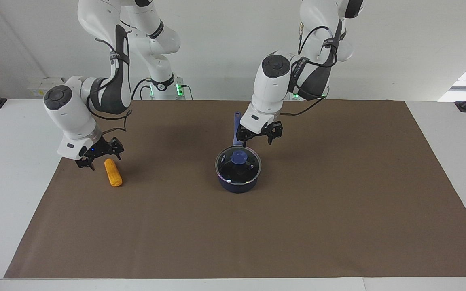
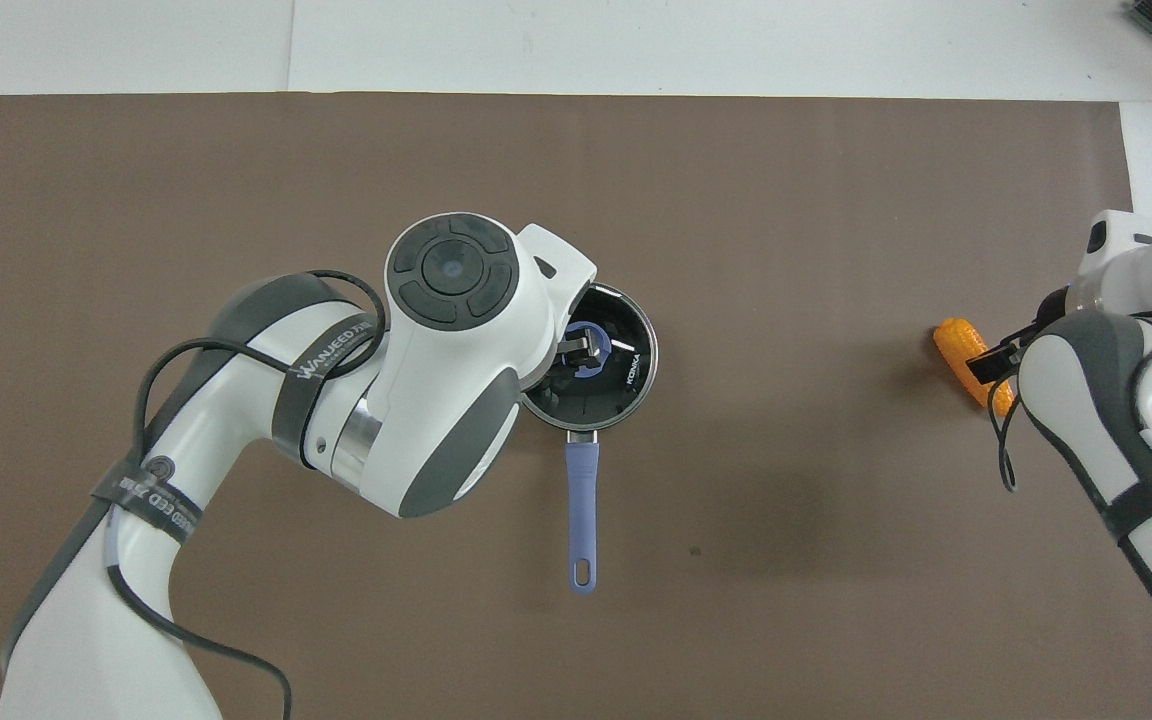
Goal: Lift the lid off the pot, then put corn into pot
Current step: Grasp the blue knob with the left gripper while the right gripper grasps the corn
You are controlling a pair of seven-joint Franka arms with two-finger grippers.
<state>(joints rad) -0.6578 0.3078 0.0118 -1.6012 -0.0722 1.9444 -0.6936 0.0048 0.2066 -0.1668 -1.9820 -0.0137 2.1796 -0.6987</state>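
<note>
Lid point(image 1: 238, 162) sits on saucepan point(image 1: 238, 182) mid-surface; corn cob point(image 1: 113, 172) lies toward the right arm's end. Left gripper point(image 1: 259, 136) above knob, right gripper point(image 1: 98, 157) over cob, both jaws wide, empty. Risk: off-centre closing skids lid, nudges pan.

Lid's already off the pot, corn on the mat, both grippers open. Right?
Not quite: the facing view shows the lid on the pot. Corn on the mat, left gripper and right gripper open.
</note>
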